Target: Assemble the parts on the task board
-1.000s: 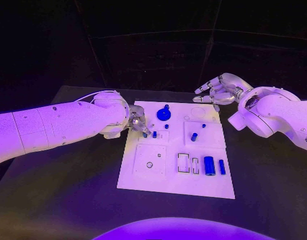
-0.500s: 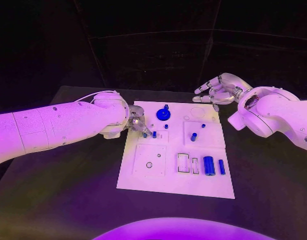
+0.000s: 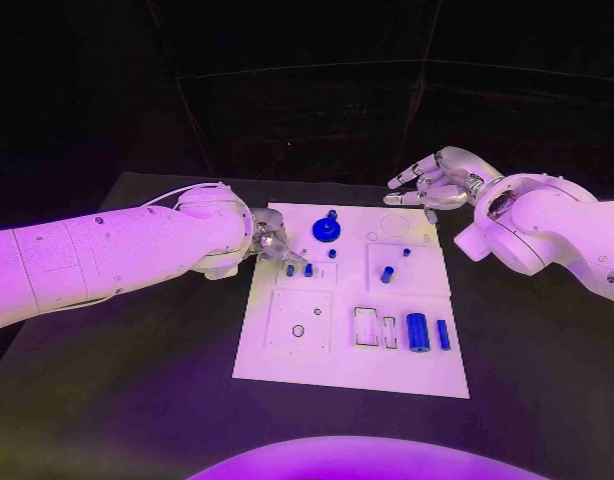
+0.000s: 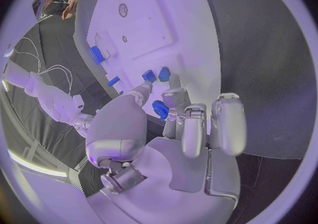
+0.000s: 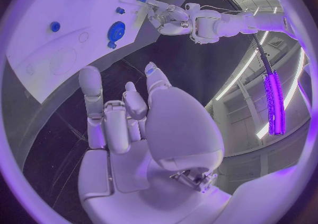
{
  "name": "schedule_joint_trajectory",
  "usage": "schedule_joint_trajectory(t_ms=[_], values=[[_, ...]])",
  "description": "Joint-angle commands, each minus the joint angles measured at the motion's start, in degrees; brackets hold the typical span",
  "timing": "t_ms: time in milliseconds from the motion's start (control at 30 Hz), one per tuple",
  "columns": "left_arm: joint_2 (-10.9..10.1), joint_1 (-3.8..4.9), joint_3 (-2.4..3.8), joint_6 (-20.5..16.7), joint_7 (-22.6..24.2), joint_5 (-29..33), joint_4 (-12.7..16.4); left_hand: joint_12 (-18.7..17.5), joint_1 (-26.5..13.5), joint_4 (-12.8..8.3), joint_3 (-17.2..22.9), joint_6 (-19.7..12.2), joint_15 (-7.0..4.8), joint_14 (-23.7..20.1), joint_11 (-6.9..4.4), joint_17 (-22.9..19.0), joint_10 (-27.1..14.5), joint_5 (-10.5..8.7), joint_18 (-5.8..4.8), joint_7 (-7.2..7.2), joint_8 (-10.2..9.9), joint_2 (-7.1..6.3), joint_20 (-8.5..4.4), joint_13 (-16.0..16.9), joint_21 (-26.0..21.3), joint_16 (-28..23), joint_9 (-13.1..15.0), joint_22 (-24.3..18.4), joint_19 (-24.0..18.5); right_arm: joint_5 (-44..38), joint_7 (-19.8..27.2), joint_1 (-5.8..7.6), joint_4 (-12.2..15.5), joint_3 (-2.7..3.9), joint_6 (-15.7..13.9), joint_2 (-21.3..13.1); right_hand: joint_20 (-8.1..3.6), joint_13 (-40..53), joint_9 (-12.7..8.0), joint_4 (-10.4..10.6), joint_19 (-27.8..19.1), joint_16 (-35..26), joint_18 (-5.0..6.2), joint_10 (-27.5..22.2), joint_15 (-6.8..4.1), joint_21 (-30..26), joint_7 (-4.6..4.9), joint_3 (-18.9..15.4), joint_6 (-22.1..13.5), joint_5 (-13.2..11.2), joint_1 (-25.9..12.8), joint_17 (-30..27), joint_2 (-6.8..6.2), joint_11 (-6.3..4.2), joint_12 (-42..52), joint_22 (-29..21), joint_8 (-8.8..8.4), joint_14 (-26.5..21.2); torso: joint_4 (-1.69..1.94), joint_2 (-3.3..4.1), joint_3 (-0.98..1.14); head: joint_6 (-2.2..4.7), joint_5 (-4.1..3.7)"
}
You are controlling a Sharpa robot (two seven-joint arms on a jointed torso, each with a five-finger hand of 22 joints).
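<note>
The white task board [image 3: 350, 372] lay in the middle of the black worktop [image 3: 134, 400]. On it sat a round blue knob [image 3: 327, 229] near the far edge, two small blue pegs [image 3: 299, 269] by its left side, and a blue cylinder [image 3: 417, 331] nearer the front. The left robot hand [image 3: 273, 246] reached over the pegs; I could not tell whether it gripped one. The right robot hand [image 3: 434, 181] hovered beyond the far right corner, fingers apart, holding nothing.

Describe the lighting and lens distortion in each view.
Head view: purple light washes the arms and board, background black. Left wrist view: fisheye bends the board's edges; left hand looms large. Right wrist view: bright purple light strip, curved board edge.
</note>
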Motion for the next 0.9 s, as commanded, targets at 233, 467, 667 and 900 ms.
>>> schedule_joint_trajectory(t_ms=[233, 467, 667, 900], values=[[-0.7, 0.06, 0.05, -13.2, 12.0, 9.4, 0.2, -18.2, 9.4, -0.1, -2.1, -10.8, 3.62, -3.0, 4.8, -7.9, -17.4, 0.21, 5.89, 5.11, -5.0, 1.91, 2.57, -16.9, -30.0, -16.4, -3.2, -29.7, -17.4, -0.2, 0.4, 0.1, -0.1, 0.03, 0.5, 0.1, -0.05, -0.1, -0.1, 0.1, -0.1, -0.4, 0.83, -0.4, -0.44, -0.3, -0.04, -0.1, -0.3, 0.2, 0.2, -0.1, 0.55, -0.02, -0.4, -0.1, 0.14, 2.5, 0.1, -0.02, 0.01, 0.2, -0.4], [1.2, 0.07, 0.01, -18.2, 22.5, 8.9, -1.7, -23.9, 20.6, -5.1, -1.0, -13.8, 5.53, -10.2, 6.79, -21.9, -24.2, 0.1, 6.86, 6.99, -6.6, 0.11, 4.75, -22.4, -38.5, -28.4, -6.2, -36.2, -20.2, -0.2, 0.4, 0.1, -0.1, 0.03, 0.5, 0.1, -0.05, -0.1, -0.1, 0.1, -0.1, -0.4, 0.83, -0.4, -0.44, -0.3, -0.04, -0.1, -0.3, 0.2, 0.2, -0.1, 0.55, -0.02, -0.4, -0.1, 0.14, 2.5, -0.11, 0.01, 0.05, 0.58, -0.61], [4.1, -0.03, -0.94, -19.5, 29.4, 1.1, -4.1, -30.9, 28.5, -9.5, 2.8, -12.8, 6.27, -17.6, 7.79, -33.1, -26.5, -0.01, 6.8, 7.27, -11.1, -0.98, 5.56, -30.0, -42.1, -37.3, -11.2, -38.4, -21.7, -0.2, 0.5, 0.1, -0.1, 0.03, 0.5, 0.3, -0.05, -0.1, -0.1, 0.1, -0.1, -0.4, 0.83, -0.4, -0.44, -0.3, -0.04, -0.1, -0.3, 0.2, 0.2, -0.1, 0.55, -0.02, -0.4, -0.1, 0.14, 2.5, -0.1, 0.09, 0.04, 1.02, -1.03], [7.0, -0.61, -2.1, -18.0, 32.1, -7.5, -6.6, -34.7, 28.6, -10.7, 3.1, -9.3, 6.18, -11.7, 7.7, -29.2, -25.2, 0.01, 7.02, 6.58, -14.9, -3.01, 5.44, -36.3, -41.1, -30.3, -15.6, -37.9, -18.3, -0.2, 0.5, 0.1, -0.1, 0.03, 0.7, 0.4, -0.05, -0.1, -0.1, 0.1, -0.1, -0.4, 0.83, -0.4, -0.44, -0.3, -0.04, -0.1, -0.3, 0.2, 0.2, -0.1, 0.55, -0.02, -0.4, -0.1, 0.14, 2.5, -0.08, 0.04, 0.04, 1.25, -1.45]])
